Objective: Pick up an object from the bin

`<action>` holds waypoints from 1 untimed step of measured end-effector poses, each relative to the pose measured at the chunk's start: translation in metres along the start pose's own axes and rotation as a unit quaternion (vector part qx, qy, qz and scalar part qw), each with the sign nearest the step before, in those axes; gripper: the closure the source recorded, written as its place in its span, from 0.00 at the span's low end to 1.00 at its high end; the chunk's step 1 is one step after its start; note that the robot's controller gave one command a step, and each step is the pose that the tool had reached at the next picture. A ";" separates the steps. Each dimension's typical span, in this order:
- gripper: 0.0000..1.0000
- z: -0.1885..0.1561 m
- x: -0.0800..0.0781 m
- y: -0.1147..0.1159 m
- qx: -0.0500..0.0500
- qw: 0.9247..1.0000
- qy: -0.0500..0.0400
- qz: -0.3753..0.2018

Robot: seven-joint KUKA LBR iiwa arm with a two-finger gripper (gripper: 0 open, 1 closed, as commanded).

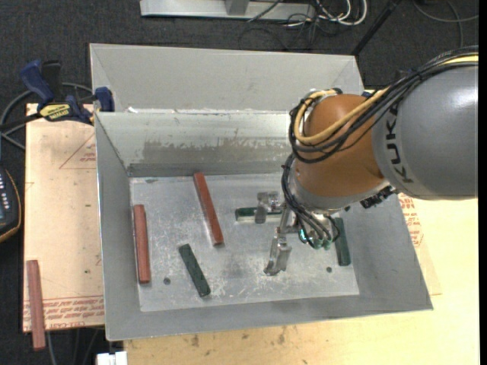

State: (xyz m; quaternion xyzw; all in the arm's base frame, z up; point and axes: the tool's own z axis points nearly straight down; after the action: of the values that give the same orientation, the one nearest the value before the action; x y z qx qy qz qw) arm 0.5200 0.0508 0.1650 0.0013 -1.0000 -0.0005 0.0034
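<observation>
My gripper (pixel 271 233) hangs low over the right middle of the bin floor, open, with nothing seen between its fingers. One finger (pixel 265 205) points toward the back and the other finger (pixel 277 258) toward the front. A short dark green piece (pixel 245 214) lies just left of the back finger, its right end hidden by it; I cannot tell if they touch. A dark green stick (pixel 342 247) lies just right of the gripper, partly under the wrist. A red-brown stick (pixel 208 208) lies slanted to the left of the gripper.
Further left lie another dark green stick (pixel 194 270) near the front and a red-brown stick (pixel 141 243) along the left wall. The arm with its orange cover and cables hangs over the bin's right back part.
</observation>
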 end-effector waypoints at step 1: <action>0.00 0.083 -0.079 0.027 -0.001 0.998 -0.004 0.055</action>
State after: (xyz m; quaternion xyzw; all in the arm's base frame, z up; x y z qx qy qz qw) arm 0.5978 0.0776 0.0811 -0.0534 -0.9986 -0.0009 -0.0001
